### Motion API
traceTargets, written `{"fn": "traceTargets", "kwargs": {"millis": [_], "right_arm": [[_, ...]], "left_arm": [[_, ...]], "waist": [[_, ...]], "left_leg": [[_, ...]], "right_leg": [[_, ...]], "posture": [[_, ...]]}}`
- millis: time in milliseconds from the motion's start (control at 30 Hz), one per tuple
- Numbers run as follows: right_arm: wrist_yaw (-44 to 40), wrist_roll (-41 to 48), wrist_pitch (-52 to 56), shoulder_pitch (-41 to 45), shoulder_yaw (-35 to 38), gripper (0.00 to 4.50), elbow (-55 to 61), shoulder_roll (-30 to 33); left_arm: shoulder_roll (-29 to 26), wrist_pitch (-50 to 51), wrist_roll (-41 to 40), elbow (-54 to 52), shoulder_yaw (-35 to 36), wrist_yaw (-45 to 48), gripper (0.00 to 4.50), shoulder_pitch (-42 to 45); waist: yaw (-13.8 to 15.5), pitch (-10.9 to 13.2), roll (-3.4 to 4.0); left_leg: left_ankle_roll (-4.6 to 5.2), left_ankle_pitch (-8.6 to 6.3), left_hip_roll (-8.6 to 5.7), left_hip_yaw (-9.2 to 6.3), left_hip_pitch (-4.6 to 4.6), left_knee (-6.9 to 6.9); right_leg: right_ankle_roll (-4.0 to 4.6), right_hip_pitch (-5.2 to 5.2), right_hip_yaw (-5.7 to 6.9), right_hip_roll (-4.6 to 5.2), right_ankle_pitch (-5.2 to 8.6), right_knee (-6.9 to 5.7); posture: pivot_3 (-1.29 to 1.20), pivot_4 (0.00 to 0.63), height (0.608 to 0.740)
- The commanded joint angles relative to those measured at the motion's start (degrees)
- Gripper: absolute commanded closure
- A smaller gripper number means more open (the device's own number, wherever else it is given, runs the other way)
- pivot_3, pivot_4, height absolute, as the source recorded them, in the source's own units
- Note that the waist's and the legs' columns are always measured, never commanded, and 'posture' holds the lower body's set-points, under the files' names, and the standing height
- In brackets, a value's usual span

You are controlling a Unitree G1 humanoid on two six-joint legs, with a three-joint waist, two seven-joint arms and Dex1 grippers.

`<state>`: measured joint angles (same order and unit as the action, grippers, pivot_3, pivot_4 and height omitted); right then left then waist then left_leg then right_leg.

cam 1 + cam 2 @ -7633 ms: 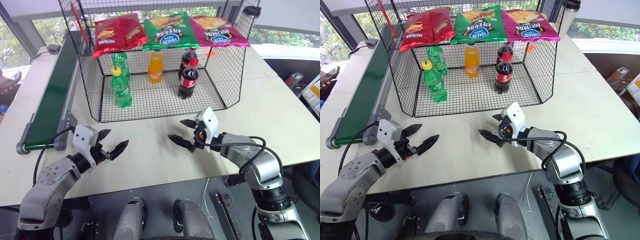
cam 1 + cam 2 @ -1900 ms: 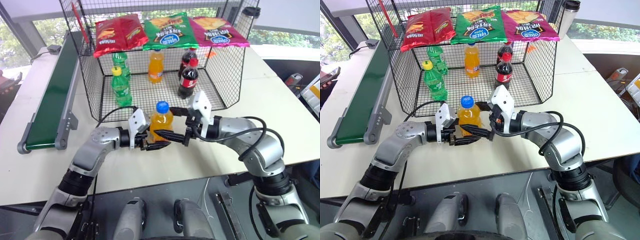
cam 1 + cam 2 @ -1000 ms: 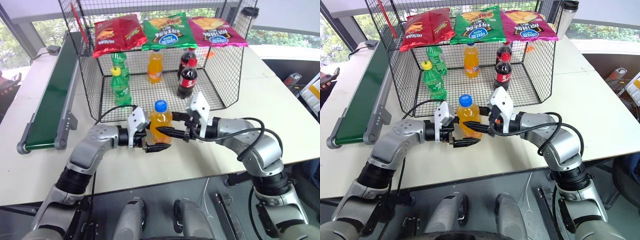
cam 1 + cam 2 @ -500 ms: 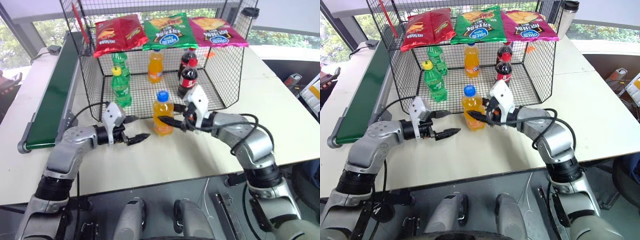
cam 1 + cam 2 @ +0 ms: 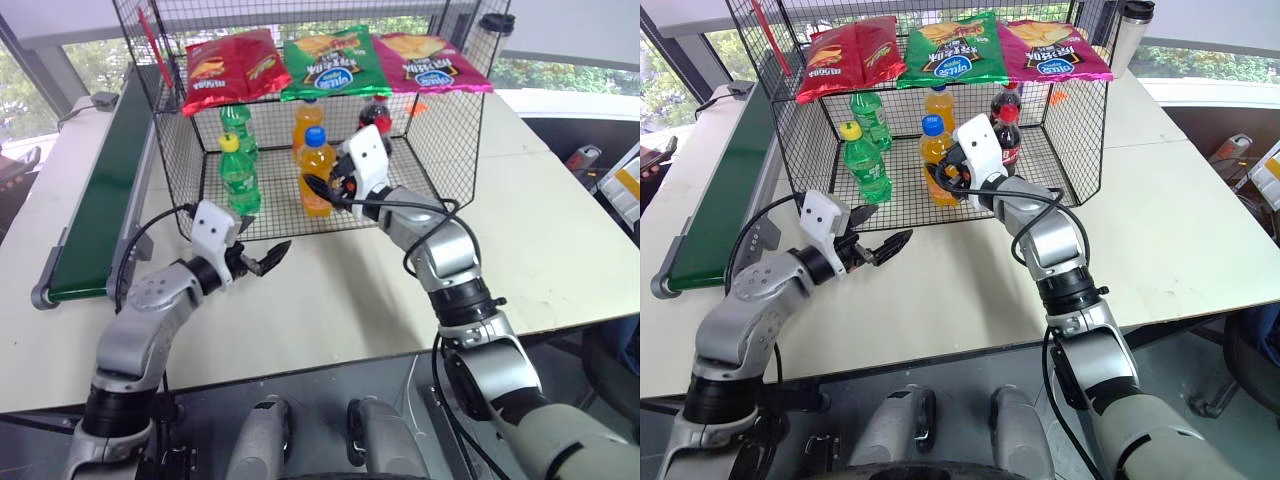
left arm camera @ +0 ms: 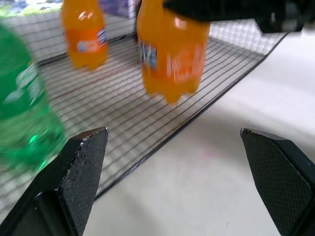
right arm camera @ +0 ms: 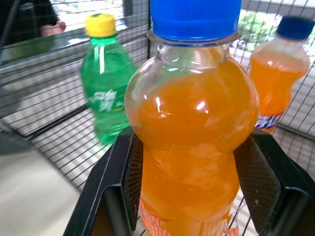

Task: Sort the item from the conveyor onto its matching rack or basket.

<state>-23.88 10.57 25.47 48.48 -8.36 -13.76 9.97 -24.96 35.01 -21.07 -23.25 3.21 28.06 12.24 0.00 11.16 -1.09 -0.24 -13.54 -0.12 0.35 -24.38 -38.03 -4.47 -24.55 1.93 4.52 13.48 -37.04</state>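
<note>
So my right gripper (image 5: pixel 322 188) is clamped on the soda bottle (image 5: pixel 316 172), carrying it upright into the cage (image 5: pixel 452 130) beside its orange twin (image 5: pixel 304 118); left gripper (image 5: pixel 262 258) hangs open, clear.

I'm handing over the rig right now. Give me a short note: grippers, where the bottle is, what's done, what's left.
Right gripper: shut on the orange soda bottle, held above the wire cage floor at its open front.
Left gripper: open, holding nothing, over the table in front of the cage.
Conveyor: nothing on it.
Done: bottle carried to the cage.
Left: set it down by the other orange bottle, release, withdraw.
</note>
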Motion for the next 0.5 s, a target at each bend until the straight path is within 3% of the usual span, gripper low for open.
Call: {"fn": "traceTargets", "kwargs": {"millis": [33,500], "right_arm": [[0.77,-0.89,-5.61,3.92,1.78,2.41,-2.99,-1.83],[3.35,-3.82,-17.44,9.56,4.19,2.41,-21.18,-3.71]], "left_arm": [[-0.92,0.42,-0.52,-5.16,2.32,-1.31,0.04,-1.71],[-0.70,0.22,0.02,-5.69,1.73,-3.69,0.04,-1.99]], "waist": [[-0.15,0.00,0.00],[-0.82,0.01,0.02]], "left_leg": [[0.00,0.00,0.00,0.00,0.00,0.00],[0.00,0.00,0.00,-0.01,0.00,0.00]], "right_leg": [[0.00,0.00,0.00,0.00,0.00,0.01],[0.01,-0.01,0.00,0.00,0.00,0.00]], "posture": [[0.00,0.150,0.739],[0.00,0.150,0.739]]}}
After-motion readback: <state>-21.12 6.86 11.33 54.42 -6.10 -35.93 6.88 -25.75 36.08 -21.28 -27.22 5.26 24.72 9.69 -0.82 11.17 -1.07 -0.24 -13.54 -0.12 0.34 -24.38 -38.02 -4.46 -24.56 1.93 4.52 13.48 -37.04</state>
